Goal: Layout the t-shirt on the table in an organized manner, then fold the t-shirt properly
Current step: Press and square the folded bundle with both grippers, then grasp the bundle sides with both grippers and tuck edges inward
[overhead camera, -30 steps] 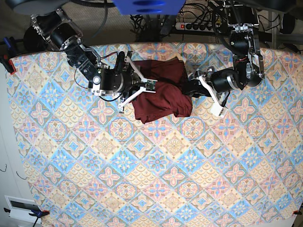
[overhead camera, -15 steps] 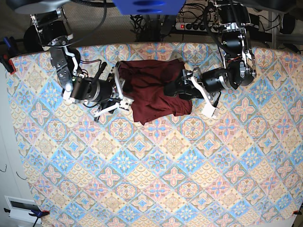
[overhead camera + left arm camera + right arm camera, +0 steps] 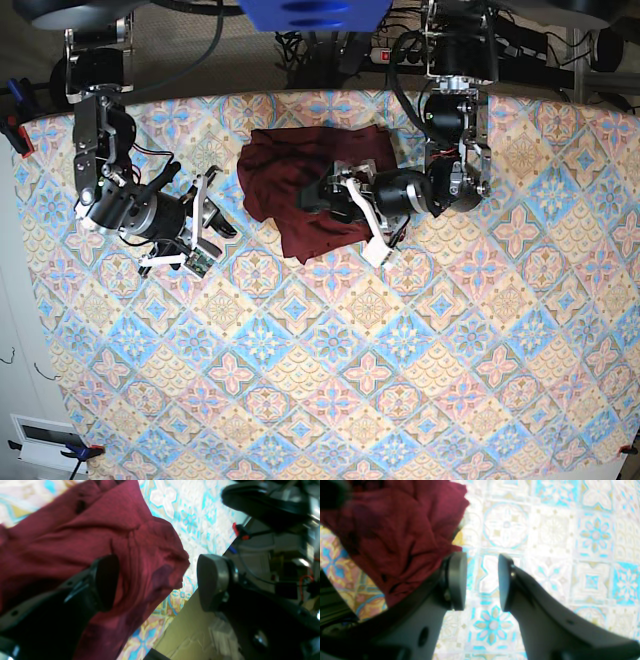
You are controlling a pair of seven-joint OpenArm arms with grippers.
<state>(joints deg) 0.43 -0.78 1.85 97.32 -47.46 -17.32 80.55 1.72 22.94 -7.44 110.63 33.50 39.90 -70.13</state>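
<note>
- worktop (image 3: 330, 400): big pastel tile-pattern cloth, most of it bare. All the action sits at the far edge near the arm bases.
- t-shirt (image 3: 300, 175): dark maroon, thin knit, no print. Lies bunched in a rough lump at the far-centre of the worktop. Creased and doubled over itself; no sleeves, collar or hem can be picked out.
- Progress, my read: layout not done. Garment is not spread flat, so both the spreading and every fold are left. Early stage.
- left gripper (image 3: 345, 200): reaches over the t-shirt from the base view's right. In the left wrist view its 2 fingers (image 3: 105, 582) stand wide apart, 1 over the cloth and 1 beyond the cloth edge over the worktop rim. Nothing clamped.
- right gripper (image 3: 200, 225): held well above bare worktop just beside the shirt's edge, on the base view's left. Right wrist view shows the 2 pads (image 3: 456, 580) parted with patterned cloth visible between them; 1 sits next to a maroon fold, not gripping it.
- Likely need: find a hem or shoulder corner in that lump before pulling, else it just drags as 1 wad.
</note>
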